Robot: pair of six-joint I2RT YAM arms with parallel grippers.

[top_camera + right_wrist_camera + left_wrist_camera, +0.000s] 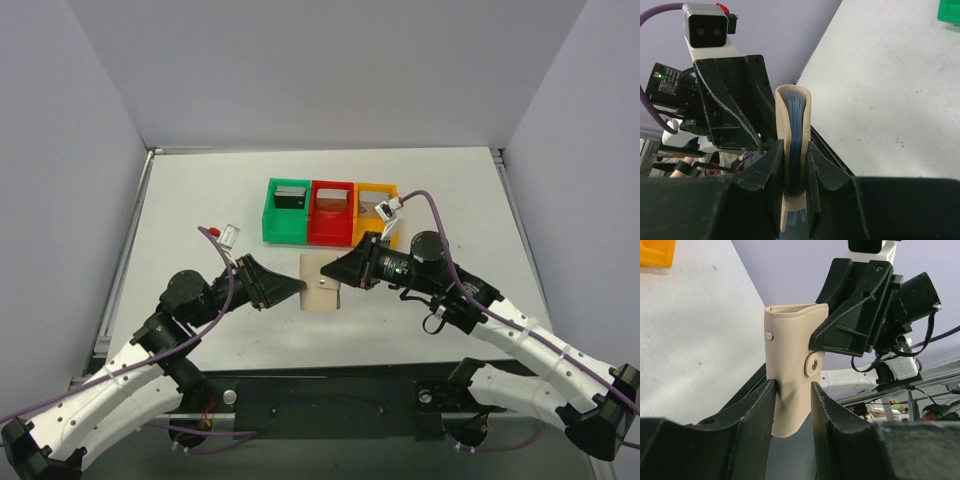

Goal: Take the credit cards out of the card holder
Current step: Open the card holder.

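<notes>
The tan card holder [322, 283] hangs folded above the table between both arms. My right gripper [330, 271] is shut on it: in the right wrist view its fingers pinch the folded tan cover [781, 115] with the blue lining between [794, 150]. My left gripper [300, 287] is open, its jaws standing either side of the holder's lower end [792, 385]; the snap flap [813, 365] faces it. Credit cards lie in the bins: a dark one [290, 195], a grey one [330, 199], a brownish one [371, 206].
A green bin [285, 230], a red bin [329, 233] and an orange bin [374, 190] stand in a row at mid-table, just behind the grippers. White walls close the table's left, right and far sides. The orange bin's corner [657, 252] shows in the left wrist view.
</notes>
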